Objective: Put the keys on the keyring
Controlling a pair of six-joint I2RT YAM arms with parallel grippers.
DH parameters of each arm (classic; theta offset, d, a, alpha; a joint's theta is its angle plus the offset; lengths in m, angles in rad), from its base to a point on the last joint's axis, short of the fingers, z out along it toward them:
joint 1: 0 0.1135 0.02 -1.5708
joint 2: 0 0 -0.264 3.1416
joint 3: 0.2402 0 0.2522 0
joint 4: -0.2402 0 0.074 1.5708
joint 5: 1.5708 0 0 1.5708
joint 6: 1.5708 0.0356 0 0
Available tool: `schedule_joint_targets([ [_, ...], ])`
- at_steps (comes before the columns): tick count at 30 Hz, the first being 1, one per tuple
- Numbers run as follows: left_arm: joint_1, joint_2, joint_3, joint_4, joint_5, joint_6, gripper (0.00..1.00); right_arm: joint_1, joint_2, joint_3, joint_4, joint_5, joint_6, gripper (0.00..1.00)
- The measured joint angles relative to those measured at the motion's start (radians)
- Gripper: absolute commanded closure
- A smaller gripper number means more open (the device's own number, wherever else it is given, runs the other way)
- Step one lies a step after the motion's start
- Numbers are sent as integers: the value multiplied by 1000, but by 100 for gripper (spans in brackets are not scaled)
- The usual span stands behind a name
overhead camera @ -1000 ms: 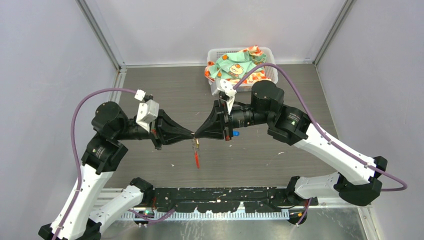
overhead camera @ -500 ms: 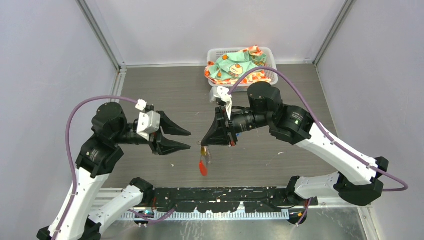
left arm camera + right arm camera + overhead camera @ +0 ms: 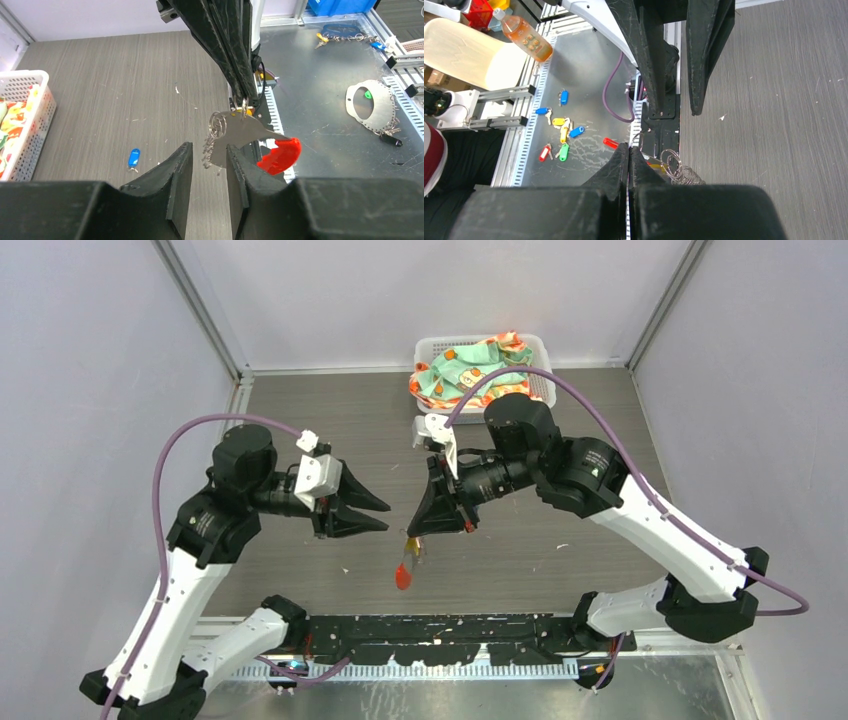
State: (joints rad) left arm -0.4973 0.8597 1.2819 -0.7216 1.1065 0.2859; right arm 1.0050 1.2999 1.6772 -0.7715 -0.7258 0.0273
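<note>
Grey wood-grain table (image 3: 330, 420) between pale walls (image 3: 100, 390), white basket (image 3: 541, 344) of patterned cloth (image 3: 470, 365) at the far edge; above mid-table, right gripper (image 3: 413, 532) angled down toward the left arm, fingers pressed together on the top of the keyring (image 3: 408, 558); hanging from those tips, clear of the table: thin ring, chain-like bunch, red tag (image 3: 402, 580) lowest; yellow tag (image 3: 412, 543) right at the tips, its key too small to make out; just beside, left gripper (image 3: 385, 517) at about the same height, fingers spread, nothing between them, tips aimed at the right gripper and apart from the ring; from the left wrist, ring and bunch in line with the gap between those fingers, red tag off to one side; blue key (image 3: 133, 158) flat on the table, apart from the keyring and from both grippers, on the basket side.
</note>
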Motion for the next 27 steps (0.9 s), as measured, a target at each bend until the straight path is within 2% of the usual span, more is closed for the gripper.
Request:
schedule_joint_targets([
  [9,-17,53,31,-20,35,39,73,0,53,66,-93,33,-8,99],
  [15,-75,98,103,-125,37,111,73,0,97,134,-143,48,-17,99],
  [22,-119,134,144,-221,-27,195,74,0,138,180,-188,61,-20,99],
  [27,-127,136,145,-241,-71,225,81,0,147,190,-208,63,-22,99],
])
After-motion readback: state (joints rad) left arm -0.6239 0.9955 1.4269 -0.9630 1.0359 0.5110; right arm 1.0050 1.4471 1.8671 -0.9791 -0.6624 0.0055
